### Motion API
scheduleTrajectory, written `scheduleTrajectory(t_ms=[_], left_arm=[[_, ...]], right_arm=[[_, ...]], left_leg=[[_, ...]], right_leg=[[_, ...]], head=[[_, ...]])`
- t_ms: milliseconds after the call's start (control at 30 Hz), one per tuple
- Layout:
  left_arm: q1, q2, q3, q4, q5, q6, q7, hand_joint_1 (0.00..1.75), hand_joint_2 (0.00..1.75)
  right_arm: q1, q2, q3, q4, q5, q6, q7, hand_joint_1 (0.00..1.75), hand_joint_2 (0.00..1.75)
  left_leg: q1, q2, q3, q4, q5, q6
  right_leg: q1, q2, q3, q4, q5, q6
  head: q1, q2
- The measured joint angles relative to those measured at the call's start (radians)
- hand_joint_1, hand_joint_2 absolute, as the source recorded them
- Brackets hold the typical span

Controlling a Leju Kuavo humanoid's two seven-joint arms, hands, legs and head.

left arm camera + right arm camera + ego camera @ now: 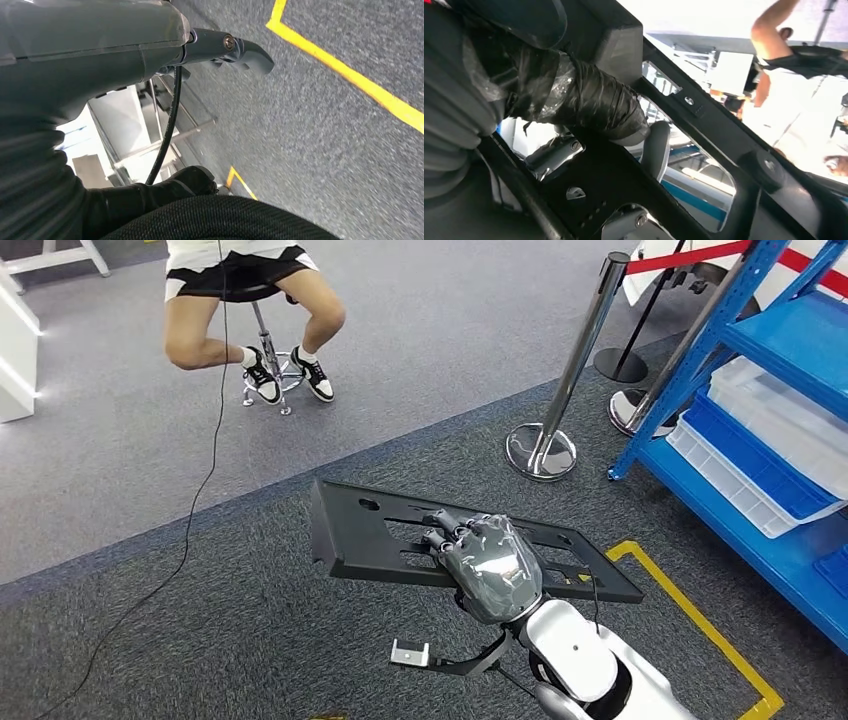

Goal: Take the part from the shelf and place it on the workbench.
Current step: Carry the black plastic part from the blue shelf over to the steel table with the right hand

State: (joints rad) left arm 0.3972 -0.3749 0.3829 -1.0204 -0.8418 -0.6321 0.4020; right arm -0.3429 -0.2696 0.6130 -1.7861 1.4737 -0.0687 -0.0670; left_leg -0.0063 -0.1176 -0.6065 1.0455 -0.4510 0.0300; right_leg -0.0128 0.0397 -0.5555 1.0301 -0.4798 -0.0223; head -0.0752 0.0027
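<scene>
We note R hand (488,565) grasping black part (380,535), long axis crosswise ahead; L hand (220,47) state we cannot tell; workbench unseen.

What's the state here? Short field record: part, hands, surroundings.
part: black slotted panel, carried above the carpet, roughly level
right hand: grips the panel, fingers through a slot
left hand: hangs over grey carpet, holds nothing visible
shelf: blue rack at right, with white and blue bins
floor: yellow tape outline
person: seated on a stool ahead
workbench: not identifiable
</scene>
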Motion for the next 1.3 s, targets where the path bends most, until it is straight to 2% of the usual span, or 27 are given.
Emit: scheduleTrajectory(t_ms=[33,100,167,200,233,300,333,400,467,500,567,633,667,700,733,767,833,900,933,967,1000,1067,1100,1133,1200,1233,1300], left_arm=[[-0.001,0.0,0.001,0.0,-0.002,-0.001,-0.002,0.0,1.75],[-0.003,0.001,0.002,0.0,-0.004,-0.002,-0.003,0.0,1.75],[-0.004,0.002,0.002,0.0,-0.005,-0.002,-0.004,0.0,1.75],[-0.004,0.002,0.003,0.0,-0.005,-0.002,-0.005,0.0,1.75],[-0.003,0.002,0.003,0.0,-0.005,-0.002,-0.006,0.0,1.75],[-0.002,0.002,0.003,0.0,-0.005,-0.002,-0.007,0.0,1.75],[-0.002,0.002,0.004,0.0,-0.005,-0.002,-0.007,0.0,1.75],[-0.002,0.002,0.004,0.0,-0.005,-0.002,-0.007,0.0,1.75],[0.0,0.002,0.004,0.0,-0.005,-0.002,-0.008,0.0,1.75],[0.001,0.002,0.005,0.0,-0.005,-0.002,-0.009,0.0,1.75],[0.0,0.002,0.005,0.0,-0.005,-0.003,-0.01,0.0,1.75],[-0.002,0.002,0.005,0.0,-0.005,-0.003,-0.01,0.0,1.75],[-0.002,0.002,0.005,0.0,-0.005,-0.003,-0.011,0.0,1.75],[-0.002,0.002,0.005,0.0,-0.005,-0.003,-0.011,0.0,1.75],[-0.002,0.002,0.005,0.0,-0.005,-0.003,-0.012,0.0,1.75],[-0.002,0.002,0.005,0.0,-0.005,-0.003,-0.012,0.0,1.75],[-0.003,0.002,0.005,0.0,-0.005,-0.004,-0.013,0.0,1.75],[-0.004,0.002,0.005,0.001,-0.005,-0.005,-0.015,0.0,1.75],[-0.004,0.002,0.005,0.001,-0.005,-0.006,-0.015,0.0,1.75],[-0.003,0.002,0.005,0.001,-0.005,-0.006,-0.016,0.0,1.75],[-0.002,0.002,0.006,0.001,-0.005,-0.007,-0.016,0.0,1.75],[-0.003,0.002,0.006,0.001,-0.005,-0.007,-0.016,0.0,1.75],[-0.004,0.002,0.007,0.001,-0.005,-0.007,-0.016,0.0,1.75],[-0.005,0.002,0.007,0.001,-0.005,-0.007,-0.016,0.0,1.75],[-0.006,0.002,0.007,0.001,-0.005,-0.007,-0.017,0.0,1.75],[-0.005,0.002,0.007,0.001,-0.005,-0.007,-0.017,0.0,1.75],[-0.003,0.003,0.007,0.001,-0.005,-0.007,-0.017,0.0,1.75]], right_arm=[[-0.002,-0.001,0.0,0.001,0.0,-0.001,-0.001,1.75,1.75],[-0.004,-0.002,0.0,0.002,0.0,-0.003,-0.003,1.75,1.75],[-0.004,-0.003,0.0,0.005,0.0,-0.004,-0.004,1.75,1.75],[-0.003,-0.004,0.0,0.008,0.0,-0.005,-0.004,1.75,1.75],[-0.004,-0.004,0.0,0.009,-0.001,-0.005,-0.004,1.75,1.75],[-0.004,-0.004,0.0,0.01,-0.001,-0.005,-0.004,1.75,1.75],[-0.005,-0.005,0.0,0.01,-0.001,-0.005,-0.004,1.75,1.75],[-0.007,-0.006,0.0,0.01,-0.001,-0.006,-0.004,1.75,1.75],[-0.008,-0.007,0.0,0.01,-0.001,-0.007,-0.006,1.75,1.75],[-0.009,-0.007,0.0,0.01,-0.002,-0.007,-0.006,1.75,1.75],[-0.011,-0.011,0.0,0.011,-0.002,-0.008,-0.005,1.75,1.75],[-0.009,-0.016,0.0,0.014,-0.003,-0.009,-0.006,1.75,1.75],[-0.008,-0.018,0.0,0.015,-0.003,-0.009,-0.007,1.75,1.75],[-0.007,-0.019,0.0,0.016,-0.003,-0.009,-0.007,1.75,1.75],[-0.006,-0.021,0.0,0.017,-0.003,-0.009,-0.007,1.75,1.75],[-0.007,-0.022,0.0,0.018,-0.003,-0.009,-0.007,1.75,1.75],[-0.008,-0.026,0.0,0.018,-0.003,-0.009,-0.008,1.75,1.75],[-0.011,-0.028,0.0,0.019,-0.004,-0.01,-0.009,1.75,1.75],[-0.013,-0.029,0.0,0.019,-0.005,-0.011,-0.01,1.75,1.75],[-0.016,-0.029,0.0,0.02,-0.006,-0.011,-0.011,1.75,1.75],[-0.019,-0.029,0.0,0.021,-0.007,-0.011,-0.011,1.75,1.75],[-0.024,-0.028,0.0,0.022,-0.009,-0.012,-0.011,1.75,1.75],[-0.025,-0.028,0.0,0.022,-0.01,-0.013,-0.011,1.75,1.75],[-0.025,-0.027,0.0,0.022,-0.01,-0.013,-0.011,1.75,1.75],[-0.025,-0.027,0.0,0.023,-0.01,-0.013,-0.011,1.75,1.75],[-0.024,-0.027,0.0,0.024,-0.01,-0.013,-0.011,1.75,1.75],[-0.025,-0.027,0.0,0.024,-0.01,-0.013,-0.012,1.75,1.75]], left_leg=[[0.0,0.023,-0.012,0.022,-0.016,-0.006],[0.003,0.081,-0.06,0.119,-0.074,-0.02],[0.014,0.103,-0.112,0.225,-0.117,-0.035],[0.02,0.108,-0.118,0.241,-0.115,-0.042],[0.025,0.114,-0.104,0.218,-0.095,-0.048],[0.032,0.143,-0.034,0.094,-0.039,-0.057],[0.031,0.161,-0.003,0.036,-0.021,-0.056],[0.026,0.176,0.019,-0.011,-0.015,-0.043],[0.021,0.156,0.016,-0.014,-0.01,-0.024],[0.021,0.146,0.017,-0.02,-0.006,-0.016],[0.022,0.126,0.022,-0.03,0.003,-0.001],[0.016,0.105,0.019,-0.031,0.006,0.009],[0.013,0.092,0.018,-0.03,0.007,0.011],[0.008,0.077,0.017,-0.028,0.007,0.013],[0.004,0.061,0.017,-0.026,0.007,0.014],[0.001,0.045,0.018,-0.024,0.007,0.015],[-0.003,0.015,0.016,-0.018,0.006,0.015],[0.0,-0.009,0.007,-0.014,0.008,0.009],[0.003,-0.021,0.002,-0.014,0.011,0.004],[0.005,-0.034,-0.002,-0.015,0.013,-0.002],[0.005,-0.028,-0.005,-0.012,0.012,-0.006],[0.002,0.027,-0.028,0.033,-0.016,-0.014],[0.003,0.065,-0.051,0.083,-0.044,-0.018],[0.005,0.089,-0.084,0.147,-0.076,-0.025],[0.017,0.105,-0.135,0.244,-0.106,-0.038],[0.023,0.109,-0.137,0.245,-0.095,-0.044],[0.033,0.132,-0.08,0.138,-0.033,-0.055]], right_leg=[[-0.003,-0.013,0.004,-0.009,0.005,0.0],[-0.004,-0.042,0.008,-0.017,0.009,0.0],[-0.004,-0.074,0.007,-0.016,0.008,0.001],[-0.004,-0.089,0.006,-0.014,0.006,0.002],[-0.006,-0.104,0.006,-0.012,0.004,0.005],[-0.01,-0.129,0.007,-0.006,-0.002,0.015],[-0.01,-0.14,0.008,-0.002,-0.006,0.021],[-0.007,-0.157,0.012,-0.001,-0.009,0.034],[-0.007,-0.173,0.016,-0.006,-0.009,0.047],[-0.01,-0.165,0.017,-0.003,-0.015,0.052],[-0.015,-0.115,-0.005,0.054,-0.058,0.055],[-0.014,-0.061,-0.062,0.183,-0.126,0.05],[-0.011,-0.051,-0.091,0.242,-0.147,0.047],[-0.008,-0.045,-0.109,0.273,-0.148,0.043],[-0.005,-0.041,-0.11,0.267,-0.129,0.037],[-0.001,-0.033,-0.094,0.223,-0.093,0.03],[0.005,0.011,-0.044,0.094,-0.022,0.013],[0.009,0.05,-0.018,0.022,-0.001,0.006],[0.011,0.054,-0.015,0.014,-0.004,0.006],[0.011,0.041,-0.011,0.008,-0.003,0.005],[0.009,0.026,-0.005,-0.001,0.0,0.003],[0.005,-0.006,0.009,-0.019,0.007,-0.002],[0.005,-0.023,0.013,-0.023,0.008,-0.004],[0.006,-0.04,0.014,-0.024,0.008,-0.006],[0.006,-0.076,0.014,-0.024,0.005,-0.006],[0.005,-0.093,0.015,-0.023,0.003,-0.004],[0.001,-0.123,0.018,-0.019,-0.004,0.005]], head=[[-0.001,0.0],[-0.002,0.0],[-0.003,0.0],[-0.003,0.0],[-0.003,0.0],[-0.003,0.0],[-0.003,0.0],[-0.002,0.0],[-0.001,0.0],[0.0,0.0],[0.0,0.0],[0.001,0.0],[0.001,0.0],[0.001,0.0],[0.001,0.0],[0.001,0.0],[0.001,0.0],[0.001,0.0],[0.001,0.0],[0.001,0.0],[0.001,0.0],[-0.001,0.0],[-0.001,0.0],[-0.002,0.0],[-0.002,0.0],[-0.002,0.0],[-0.002,0.0]])
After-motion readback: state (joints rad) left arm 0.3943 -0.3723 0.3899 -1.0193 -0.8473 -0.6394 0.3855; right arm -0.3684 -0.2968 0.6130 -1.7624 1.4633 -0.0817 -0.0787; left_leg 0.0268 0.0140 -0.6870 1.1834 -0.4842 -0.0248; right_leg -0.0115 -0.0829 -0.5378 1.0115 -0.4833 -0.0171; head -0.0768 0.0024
